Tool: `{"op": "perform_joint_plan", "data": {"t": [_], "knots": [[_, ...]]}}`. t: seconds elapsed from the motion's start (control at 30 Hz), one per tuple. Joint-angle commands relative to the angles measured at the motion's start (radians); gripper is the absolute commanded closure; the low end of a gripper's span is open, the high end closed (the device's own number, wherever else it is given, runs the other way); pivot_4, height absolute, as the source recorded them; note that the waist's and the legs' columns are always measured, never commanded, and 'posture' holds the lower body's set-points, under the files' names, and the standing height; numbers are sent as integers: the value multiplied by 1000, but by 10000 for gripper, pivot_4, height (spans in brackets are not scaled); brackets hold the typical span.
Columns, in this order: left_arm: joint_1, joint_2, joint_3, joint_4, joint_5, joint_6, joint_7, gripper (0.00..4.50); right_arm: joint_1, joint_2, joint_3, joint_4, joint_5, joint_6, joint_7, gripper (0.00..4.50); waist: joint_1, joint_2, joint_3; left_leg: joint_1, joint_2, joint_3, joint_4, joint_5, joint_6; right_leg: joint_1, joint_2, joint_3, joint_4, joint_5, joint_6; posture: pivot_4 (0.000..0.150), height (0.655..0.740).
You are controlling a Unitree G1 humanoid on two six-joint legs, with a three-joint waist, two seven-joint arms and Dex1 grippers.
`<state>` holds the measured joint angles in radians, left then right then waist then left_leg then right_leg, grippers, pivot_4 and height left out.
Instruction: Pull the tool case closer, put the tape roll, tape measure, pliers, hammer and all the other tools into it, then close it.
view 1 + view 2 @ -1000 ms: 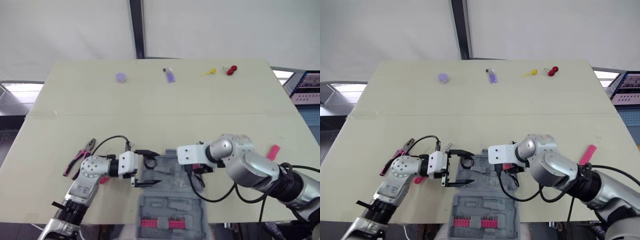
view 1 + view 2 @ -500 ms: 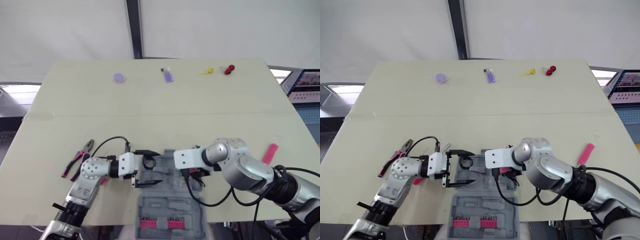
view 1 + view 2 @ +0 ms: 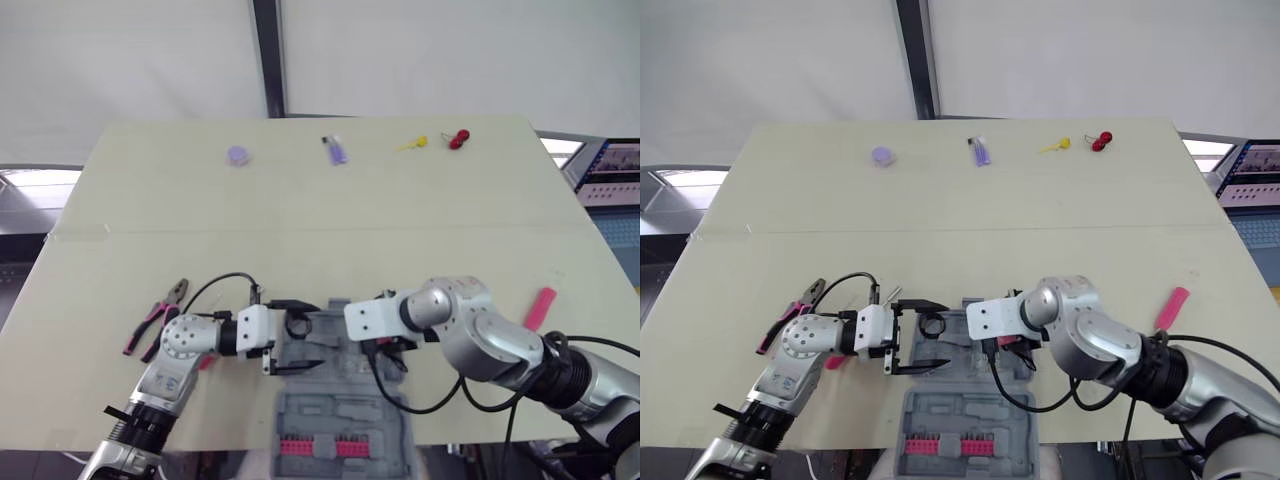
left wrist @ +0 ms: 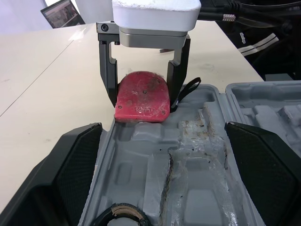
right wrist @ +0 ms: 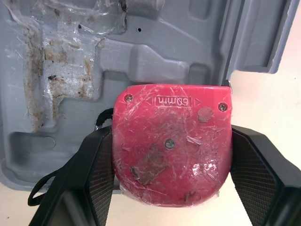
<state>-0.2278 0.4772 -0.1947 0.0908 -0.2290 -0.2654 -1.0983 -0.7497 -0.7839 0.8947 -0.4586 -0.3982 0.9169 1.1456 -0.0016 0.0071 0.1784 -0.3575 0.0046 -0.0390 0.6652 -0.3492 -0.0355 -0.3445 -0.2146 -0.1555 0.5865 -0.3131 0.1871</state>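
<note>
We see the open grey tool case (image 3: 970, 412) at the near edge of the table (image 3: 940, 200), its moulded tray facing up. The right gripper (image 4: 143, 101) has its two black fingers closed against the sides of the red tape measure (image 5: 171, 141) and holds it at the tray's rim, partly over the grey moulding and partly over the tabletop. We cannot tell whether the tape measure touches the plastic. Its black wrist strap loops out past one finger over the tray's rim.

The left gripper (image 3: 940, 334) reaches in from the case's left side with its fingers spread wide and nothing between them. The tape roll (image 4: 117, 210) (a dark ring) lies in the tray just beside that gripper's farther finger. The pliers (image 3: 792, 313), with pink handles, lie on the table well left of the case.
</note>
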Motion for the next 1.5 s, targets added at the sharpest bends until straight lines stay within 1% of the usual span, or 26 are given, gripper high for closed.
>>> {"op": "perform_joint_plan", "data": {"t": [0.03, 1.0, 1.5], "knots": [[-5, 1, 5, -15, -6, -16, -4, 0, 11, 2, -19, -5, -23, -16, -1, 15453, 0, 0, 0, 0, 0, 0, 0, 0, 0, 0, 0, 0, 0, 0, 0, 1500, 7400], [-1, -12, -13, -9, 0, -25, -8, 0, 15, 19, -40, 1, -66, -19, 14, 15453, 0, 0, 0, 0, 0, 0, 0, 0, 0, 0, 0, 0, 0, 0, 0, 1500, 7400], [9, -15, -22, -19, 0, -21, -5, 0, 19, 26, -53, -14, -64, -9, 20, 15453, 0, 0, 0, 0, 0, 0, 0, 0, 0, 0, 0, 0, 0, 0, 0, 1500, 7400]]}}
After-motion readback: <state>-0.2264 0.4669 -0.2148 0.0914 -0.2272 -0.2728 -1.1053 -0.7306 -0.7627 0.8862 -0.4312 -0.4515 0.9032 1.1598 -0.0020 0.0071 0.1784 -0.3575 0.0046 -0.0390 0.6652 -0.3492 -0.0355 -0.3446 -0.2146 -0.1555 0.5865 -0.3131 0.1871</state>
